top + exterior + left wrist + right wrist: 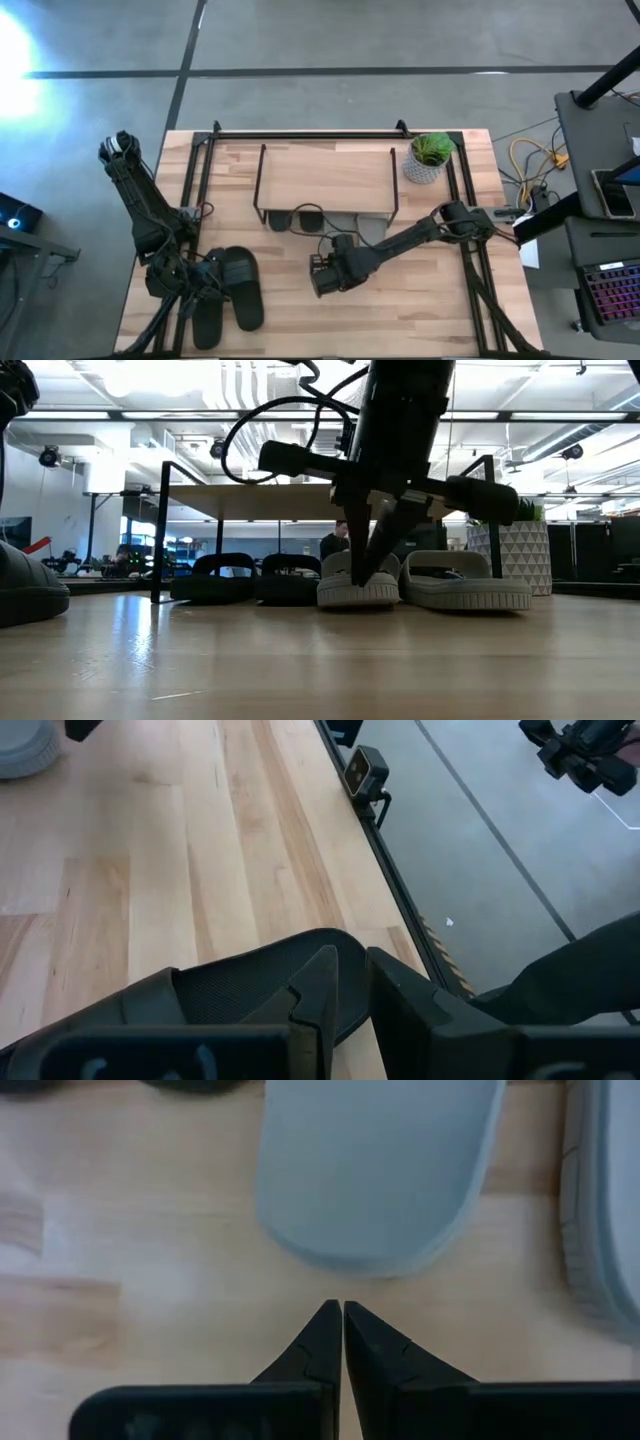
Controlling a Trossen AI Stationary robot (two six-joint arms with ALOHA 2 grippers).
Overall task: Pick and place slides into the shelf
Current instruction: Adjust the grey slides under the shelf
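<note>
High view: overhead, straight down, far; whole table [420,310], both arms, floor around.
Low view: table-top height, level across boards into room behind; close to pale grey slides [425,585] under shelf [270,500].
Left wrist view: looks past own fingers [400,1010], close over black slide [250,985], table edge and floor beyond.
Right wrist view: near-vertical, very close; pale grey slides fill upper part.
Shared: pale grey slides in low and right wrist views.
</note>
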